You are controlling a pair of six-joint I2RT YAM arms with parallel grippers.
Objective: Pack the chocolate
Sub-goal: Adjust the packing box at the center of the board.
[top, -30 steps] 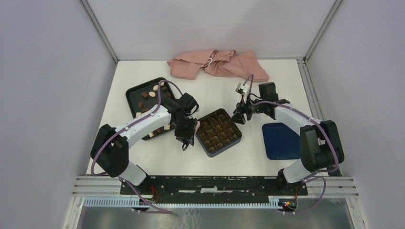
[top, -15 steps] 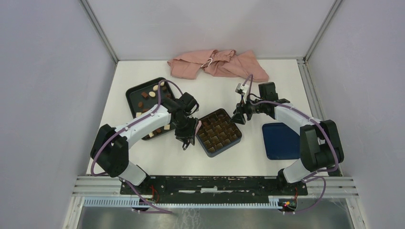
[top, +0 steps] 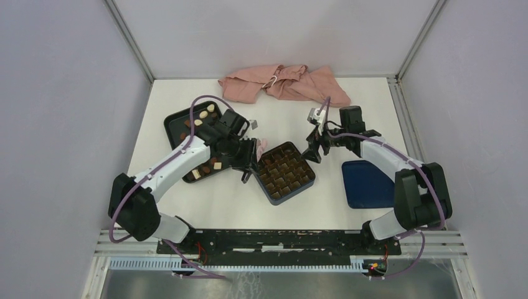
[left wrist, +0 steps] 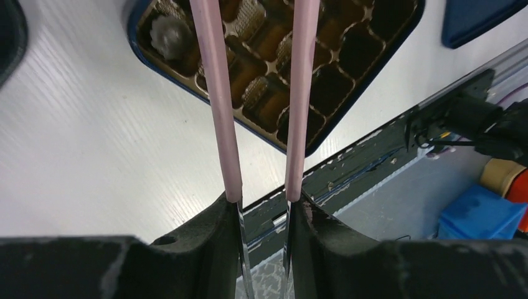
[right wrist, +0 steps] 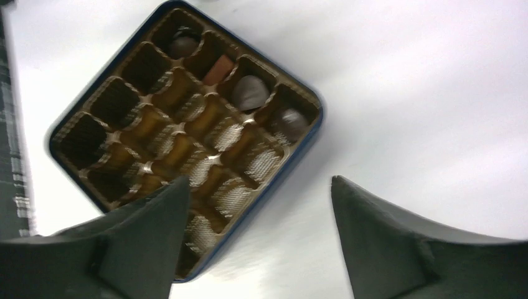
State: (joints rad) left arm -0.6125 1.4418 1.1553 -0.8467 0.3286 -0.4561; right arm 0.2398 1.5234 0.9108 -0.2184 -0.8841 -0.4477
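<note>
The left end effector [top: 257, 159] reaches over the box's [top: 296, 192] left edge, its pink fingers [left wrist: 215, 93] a narrow gap apart. Their tips run out of the wrist view, so I cannot tell whether a piece is pinched there. The right end effector [right wrist: 260, 180] hangs wide open and empty by the box's far side. Most chocolate [top: 199, 123] lies in the tray [top: 176, 126] behind the left end effector; a few pieces sit in cells. A finger could catch the rim and shove the box. A piece could drop onto the bench [top: 205, 199]. The two end effectors are near enough to clash.
</note>
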